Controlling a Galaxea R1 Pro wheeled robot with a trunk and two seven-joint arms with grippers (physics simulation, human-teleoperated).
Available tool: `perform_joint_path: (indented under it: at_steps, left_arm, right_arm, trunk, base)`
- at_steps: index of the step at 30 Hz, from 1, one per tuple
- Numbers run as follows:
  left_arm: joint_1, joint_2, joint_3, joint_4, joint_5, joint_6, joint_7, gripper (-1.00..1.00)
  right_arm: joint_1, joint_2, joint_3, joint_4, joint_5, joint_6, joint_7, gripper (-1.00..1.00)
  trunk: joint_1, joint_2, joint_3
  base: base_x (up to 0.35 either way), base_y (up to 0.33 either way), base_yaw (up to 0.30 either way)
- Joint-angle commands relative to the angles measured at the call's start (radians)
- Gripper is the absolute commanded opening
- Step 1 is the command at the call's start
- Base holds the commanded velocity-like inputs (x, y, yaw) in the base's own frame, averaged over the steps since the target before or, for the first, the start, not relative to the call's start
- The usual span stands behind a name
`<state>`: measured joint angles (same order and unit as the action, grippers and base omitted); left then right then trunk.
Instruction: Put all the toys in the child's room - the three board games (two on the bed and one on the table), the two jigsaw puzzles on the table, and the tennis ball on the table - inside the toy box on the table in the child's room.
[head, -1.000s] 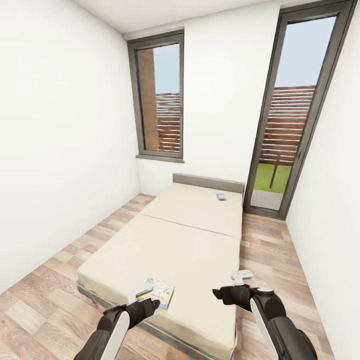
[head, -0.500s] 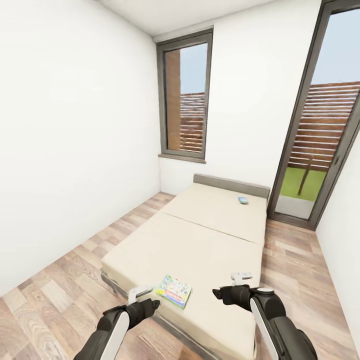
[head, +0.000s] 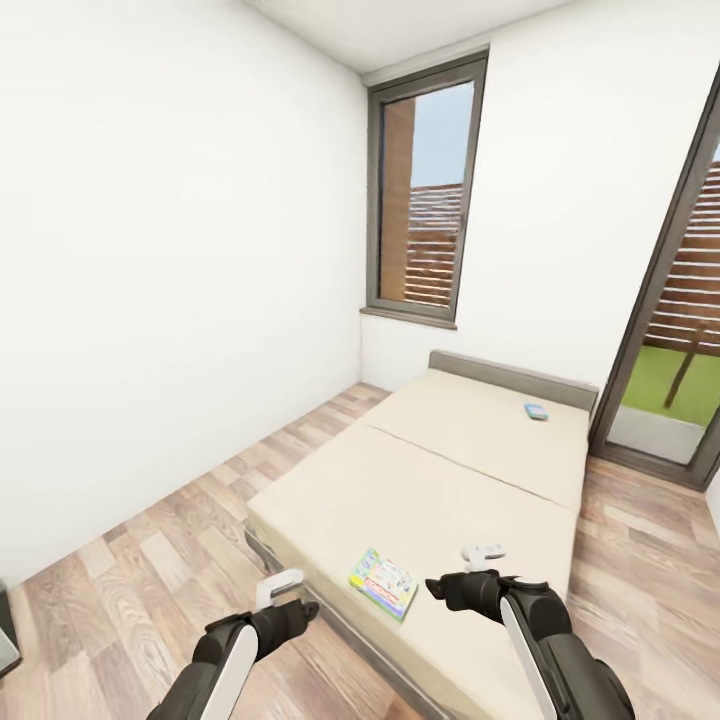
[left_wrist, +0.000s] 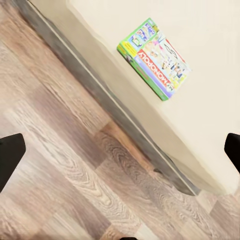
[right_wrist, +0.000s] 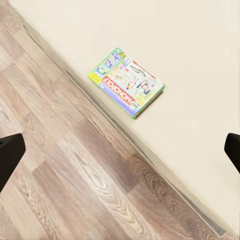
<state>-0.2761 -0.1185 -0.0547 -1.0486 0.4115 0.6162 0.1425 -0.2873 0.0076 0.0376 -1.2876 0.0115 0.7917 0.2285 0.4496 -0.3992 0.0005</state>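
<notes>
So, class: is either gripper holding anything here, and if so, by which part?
Nothing is held. The left gripper and right gripper are both open and empty; the Monopoly box lies flat on the bed, untouched.

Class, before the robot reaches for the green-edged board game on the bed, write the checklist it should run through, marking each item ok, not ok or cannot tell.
1. Green-edged board game in sight, lying flat near the bed's front edge: ok.
2. Nothing on top of it: ok.
3. Left gripper open and empty: ok.
4. Right gripper open and empty: ok.
5. A gripper lined up over the game: not ok; the left one is over the floor, the right one to the game's side.
6. Small blue board game located near the headboard: ok.
</notes>
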Motion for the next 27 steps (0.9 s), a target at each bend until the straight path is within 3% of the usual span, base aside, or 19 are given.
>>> perform_joint_path:
  at_steps: [1,27]
  left_arm:
    - [0.000,0.000,-0.002,0.000,0.010,0.003,0.009,1.00]
    - [0.001,0.000,-0.001,0.002,0.006,-0.003,0.018,1.00]
  right_arm:
    - [0.000,0.000,-0.001,-0.001,0.004,0.005,0.003,1.00]
    - [0.000,0.000,-0.001,-0.002,0.013,0.004,0.004,1.00]
  trunk:
    - [0.000,-0.001,0.000]
    - [0.000,-0.001,0.000]
  base:
    - [0.000,0.000,0.297]
    - [0.000,0.000,0.297]
